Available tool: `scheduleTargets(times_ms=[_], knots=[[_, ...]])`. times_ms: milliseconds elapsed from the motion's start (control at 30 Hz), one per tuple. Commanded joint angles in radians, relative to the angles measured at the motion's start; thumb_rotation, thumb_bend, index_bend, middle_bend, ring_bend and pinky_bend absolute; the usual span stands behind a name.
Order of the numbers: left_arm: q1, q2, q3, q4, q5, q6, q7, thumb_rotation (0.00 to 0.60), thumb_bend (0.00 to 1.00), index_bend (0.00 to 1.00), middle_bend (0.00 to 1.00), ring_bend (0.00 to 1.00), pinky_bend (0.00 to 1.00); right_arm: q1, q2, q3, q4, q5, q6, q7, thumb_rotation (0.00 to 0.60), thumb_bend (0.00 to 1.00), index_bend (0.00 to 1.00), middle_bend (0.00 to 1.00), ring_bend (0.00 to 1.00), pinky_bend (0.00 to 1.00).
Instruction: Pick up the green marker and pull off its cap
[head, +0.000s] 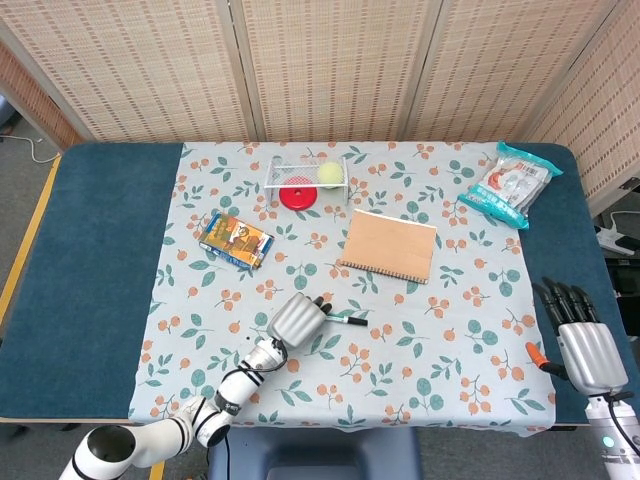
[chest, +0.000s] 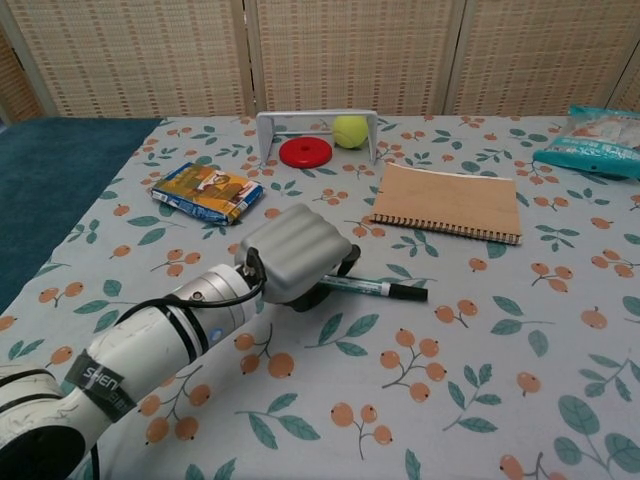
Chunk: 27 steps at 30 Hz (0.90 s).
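Left hand (chest: 295, 255) fingers (head: 321, 303) curled down over the near end of the green marker (chest: 372, 289), clamped on it; marker lies flat on the table (head: 100, 250), black cap end sticking out toward the robot's right. Cap on. Hand sits low on the floral cloth, left arm (chest: 130, 350) running back toward the table's near edge. Right hand (head: 587, 350) off the table's right edge, fingers (head: 565, 298) straight, slightly apart, holding nothing. Beyond the marker: brown notebook (head: 389, 245). Small colourful box (head: 235, 239) to the left. At the far side a white rack (head: 307, 172) with a yellow ball (head: 329, 175) and a red disc (head: 297, 197). Snack bag (head: 510, 186) at the far right.
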Motion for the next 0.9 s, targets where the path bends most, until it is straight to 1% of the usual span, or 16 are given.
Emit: scheduleTargets(times_ms=[33, 133, 200, 300, 367, 500, 633, 733, 800, 900], knots=[[0.007, -0.005, 0.010, 0.013, 0.014, 0.028, -0.026, 0.600, 0.46, 0.71, 0.82, 0.76, 1.00, 0.000, -0.002, -0.002, 0.001, -0.003, 0.000, -0.003, 0.600, 0.19, 0.00, 0.00, 0.00, 0.00], [0.017, -0.006, 0.016, 0.016, 0.028, 0.069, -0.058, 0.600, 0.52, 0.82, 0.91, 0.78, 1.00, 0.001, -0.011, -0.006, 0.005, -0.015, 0.004, -0.008, 0.600, 0.19, 0.00, 0.00, 0.00, 0.00], [0.028, -0.002, 0.019, 0.008, 0.033, 0.091, -0.076, 0.600, 0.55, 0.85, 0.95, 0.79, 1.00, 0.001, -0.024, -0.007, 0.009, -0.027, 0.012, -0.008, 0.600, 0.19, 0.00, 0.00, 0.00, 0.00], [0.049, 0.019, 0.015, -0.035, 0.027, 0.119, -0.087, 0.600, 0.56, 0.87, 0.97, 0.80, 1.00, 0.002, -0.062, -0.009, 0.024, -0.048, 0.027, -0.017, 0.600, 0.19, 0.00, 0.00, 0.00, 0.00], [0.063, 0.043, 0.012, -0.077, 0.020, 0.130, -0.064, 0.600, 0.56, 0.87, 0.97, 0.81, 1.00, 0.008, -0.101, -0.001, 0.018, -0.051, 0.031, -0.044, 0.600, 0.19, 0.00, 0.00, 0.00, 0.00], [0.087, 0.104, 0.007, -0.193, -0.002, 0.128, 0.010, 0.600, 0.57, 0.87, 0.98, 0.81, 1.00, 0.045, -0.174, 0.005, -0.007, -0.069, -0.005, -0.147, 0.600, 0.19, 0.01, 0.00, 0.00, 0.00], [0.113, 0.160, -0.003, -0.311, -0.029, 0.138, 0.094, 0.600, 0.58, 0.87, 0.98, 0.81, 1.00, 0.092, -0.269, 0.010, -0.029, -0.083, -0.059, -0.247, 0.600, 0.19, 0.10, 0.00, 0.00, 0.00], [0.124, 0.189, -0.005, -0.371, -0.043, 0.135, 0.141, 0.600, 0.58, 0.87, 0.98, 0.81, 1.00, 0.120, -0.367, 0.016, 0.005, -0.088, -0.084, -0.310, 0.600, 0.19, 0.18, 0.00, 0.00, 0.00], [0.130, 0.202, -0.006, -0.401, -0.052, 0.134, 0.159, 0.600, 0.58, 0.87, 0.98, 0.81, 1.00, 0.135, -0.425, 0.021, 0.026, -0.096, -0.087, -0.326, 0.600, 0.19, 0.24, 0.00, 0.00, 0.00], [0.139, 0.224, -0.006, -0.448, -0.061, 0.136, 0.191, 0.600, 0.57, 0.87, 0.99, 0.81, 1.00, 0.153, -0.501, 0.028, 0.050, -0.112, -0.083, -0.345, 0.600, 0.19, 0.28, 0.00, 0.00, 0.00]])
